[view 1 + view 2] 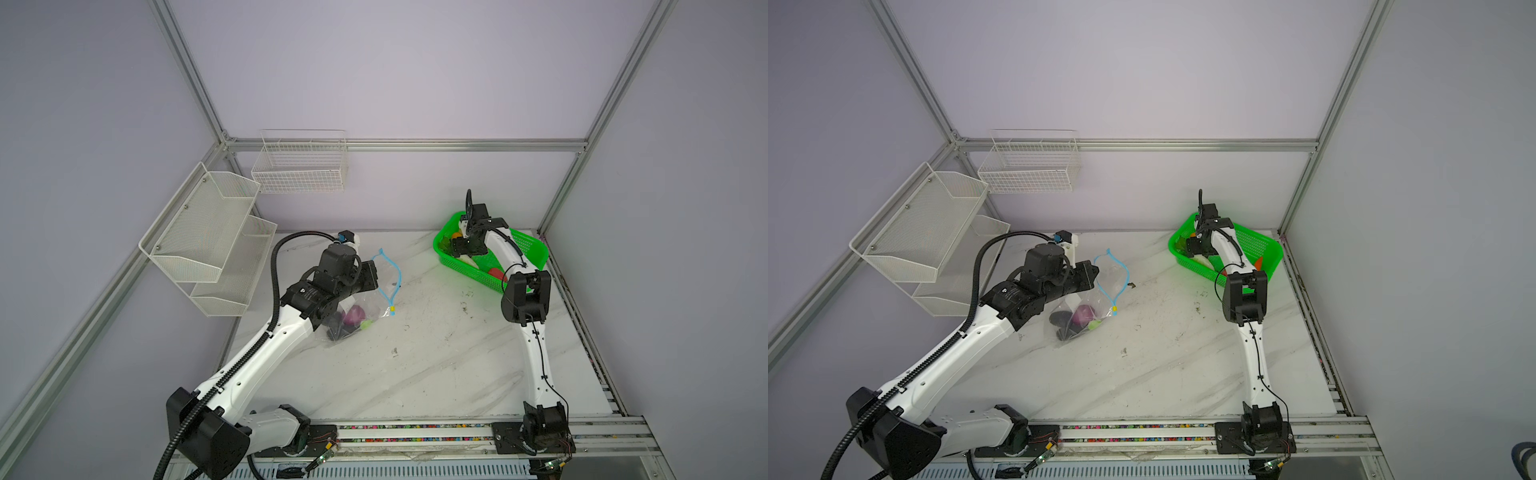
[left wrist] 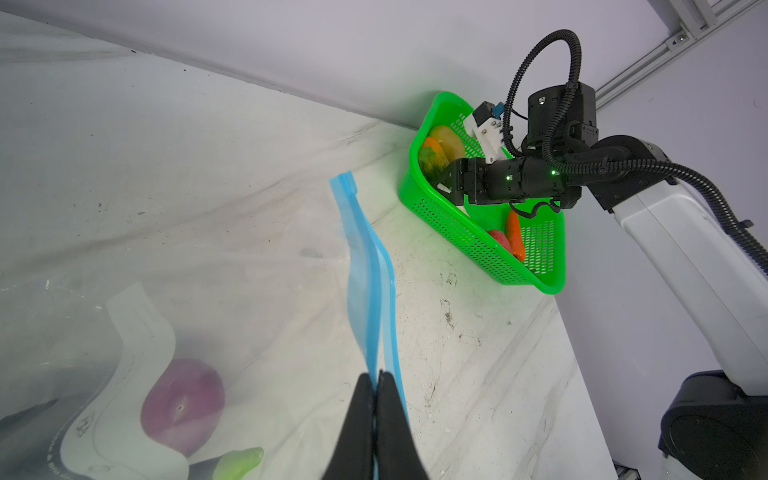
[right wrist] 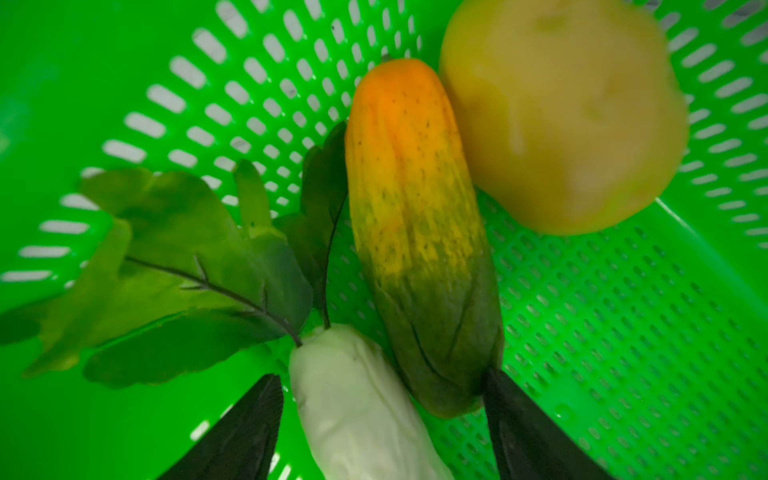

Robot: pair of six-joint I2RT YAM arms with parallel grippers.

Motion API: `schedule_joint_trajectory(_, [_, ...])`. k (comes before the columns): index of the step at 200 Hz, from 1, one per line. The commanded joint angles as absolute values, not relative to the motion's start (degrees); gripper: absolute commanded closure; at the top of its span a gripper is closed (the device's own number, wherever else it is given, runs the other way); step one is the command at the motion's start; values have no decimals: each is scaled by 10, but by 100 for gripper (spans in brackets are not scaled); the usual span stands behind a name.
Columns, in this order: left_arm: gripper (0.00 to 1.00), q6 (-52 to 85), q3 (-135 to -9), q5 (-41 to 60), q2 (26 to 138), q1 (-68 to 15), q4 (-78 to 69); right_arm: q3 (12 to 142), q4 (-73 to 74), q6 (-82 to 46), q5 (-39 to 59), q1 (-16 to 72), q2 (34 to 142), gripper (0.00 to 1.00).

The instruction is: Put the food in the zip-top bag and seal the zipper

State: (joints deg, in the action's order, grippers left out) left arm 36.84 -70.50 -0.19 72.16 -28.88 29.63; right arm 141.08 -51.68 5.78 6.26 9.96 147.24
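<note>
the left tool point(image 2: 377, 380) is pinching the zipper point(image 2: 363, 257) of the zip-top bag point(image 1: 376, 297), lying at nine o'clock on the counter point(image 1: 415, 365) with purple food point(image 1: 354, 314) inside, while the right tool point(image 3: 382, 415) is hanging spread open over a white radish point(image 3: 353, 407) in the green basket point(image 1: 534, 249) at two o'clock.

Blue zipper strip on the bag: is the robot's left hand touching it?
Touching. The left wrist view shows the left hand shut on the blue zipper strip, with its black fingers pressing it from both sides.
</note>
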Motion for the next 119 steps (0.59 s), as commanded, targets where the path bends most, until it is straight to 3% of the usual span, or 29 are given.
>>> schedule_joint_trajectory(1, [100,367,-708,-1,724,-288,277,1390,-548,75,73,105,1470,18])
schedule_joint_trajectory(19, [100,368,-708,0,723,-288,276,1382,-544,76,72,106,1469,11])
schedule_joint_trajectory(39, [100,368,-702,-2,719,-288,274,1383,-541,71,60,106,1469,11])
schedule_joint_trajectory(78, [100,367,-697,-2,714,-288,273,1399,-541,62,50,106,1470,18])
schedule_joint_trajectory(119, [100,367,-694,-1,713,-288,270,1403,-551,61,50,107,1458,17])
